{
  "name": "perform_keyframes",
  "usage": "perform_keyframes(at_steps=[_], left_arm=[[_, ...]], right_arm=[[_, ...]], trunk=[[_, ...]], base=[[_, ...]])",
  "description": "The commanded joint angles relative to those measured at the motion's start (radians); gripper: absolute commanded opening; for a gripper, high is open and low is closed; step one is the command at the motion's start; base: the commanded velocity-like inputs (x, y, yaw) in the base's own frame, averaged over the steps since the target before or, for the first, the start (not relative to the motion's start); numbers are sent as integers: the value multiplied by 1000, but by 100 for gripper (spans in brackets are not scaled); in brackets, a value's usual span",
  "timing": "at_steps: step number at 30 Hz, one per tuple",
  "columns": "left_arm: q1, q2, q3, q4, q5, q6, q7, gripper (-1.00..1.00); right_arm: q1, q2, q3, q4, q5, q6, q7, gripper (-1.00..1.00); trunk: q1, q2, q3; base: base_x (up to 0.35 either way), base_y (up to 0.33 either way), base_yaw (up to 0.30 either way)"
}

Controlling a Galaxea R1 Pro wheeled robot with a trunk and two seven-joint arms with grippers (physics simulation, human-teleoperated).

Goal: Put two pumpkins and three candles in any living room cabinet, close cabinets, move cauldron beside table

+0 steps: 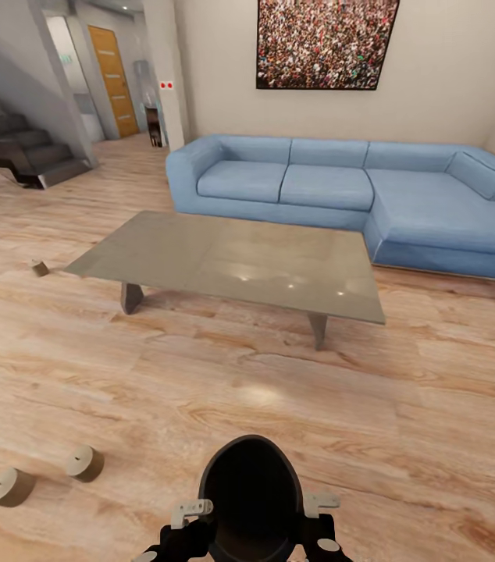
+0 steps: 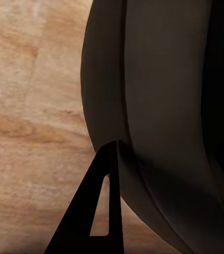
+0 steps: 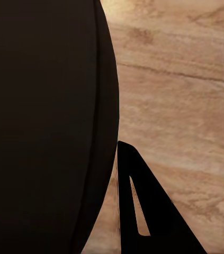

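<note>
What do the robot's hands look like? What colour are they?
The left hand and right hand are chunky black blocks with pale grey-white bracket pieces on top. In the wrist views, each black finger is a flat triangle with a long slot cut through it.

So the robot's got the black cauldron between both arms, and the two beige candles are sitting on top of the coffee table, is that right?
Not quite. The two candles lie on the wood floor to the robot's left, not on the coffee table, as the head view shows. The rest holds: the black cauldron sits between both arms.
</note>
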Motion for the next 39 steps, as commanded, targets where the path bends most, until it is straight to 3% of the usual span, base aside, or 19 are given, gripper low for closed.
perform_keyframes(at_steps=[1,18,39], left_arm=[[0,2,-2,-2,8,6,-1,-100],[0,2,-2,-1,8,6,-1,-100],[0,2,-3,-1,8,6,-1,-100]], right_arm=[[-2,0,9,0,-14,-2,1,-100],[-1,0,9,0,-14,-2,1,-100],[-2,-1,9,-1,-14,-1,1,-100]], trunk=[[0,0,-1],[0,0,-1],[0,0,-1]], base=[[0,0,-265],[134,0,-247],[213,0,-14]])
